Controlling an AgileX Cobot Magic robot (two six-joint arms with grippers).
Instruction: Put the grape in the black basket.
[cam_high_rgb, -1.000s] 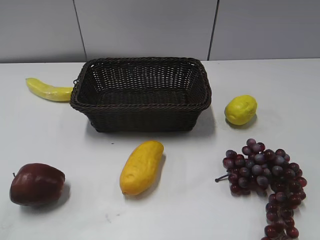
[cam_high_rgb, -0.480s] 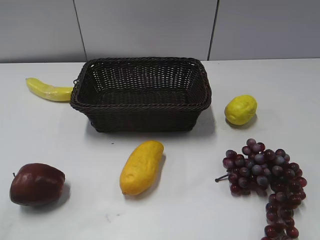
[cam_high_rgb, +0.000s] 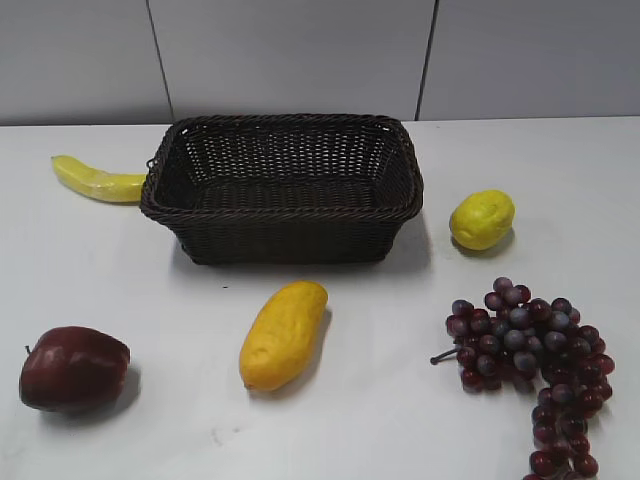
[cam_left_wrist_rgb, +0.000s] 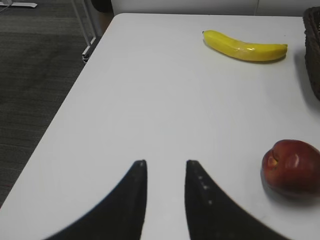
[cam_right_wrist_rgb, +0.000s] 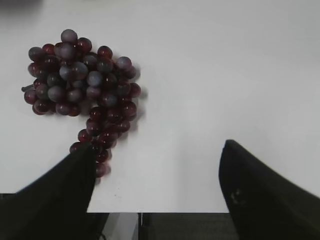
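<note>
The grape (cam_high_rgb: 530, 365), a long dark red-purple bunch with a short brown stem, lies on the white table at the front right. It also shows in the right wrist view (cam_right_wrist_rgb: 85, 85), up and left of my right gripper (cam_right_wrist_rgb: 159, 150), which is open wide and empty over the table's front edge. The black basket (cam_high_rgb: 283, 208), woven wicker, stands at the back centre; its edge shows in the left wrist view (cam_left_wrist_rgb: 313, 50). My left gripper (cam_left_wrist_rgb: 165, 163) is open with a narrow gap, empty, over bare table. Neither gripper shows in the exterior view.
A yellow banana (cam_high_rgb: 95, 180) lies left of the basket. A dark red apple (cam_high_rgb: 73, 367) sits at the front left. A yellow mango (cam_high_rgb: 283, 333) lies in front of the basket. A lemon (cam_high_rgb: 481, 219) sits to the basket's right. The table's left edge (cam_left_wrist_rgb: 75, 95) drops to dark floor.
</note>
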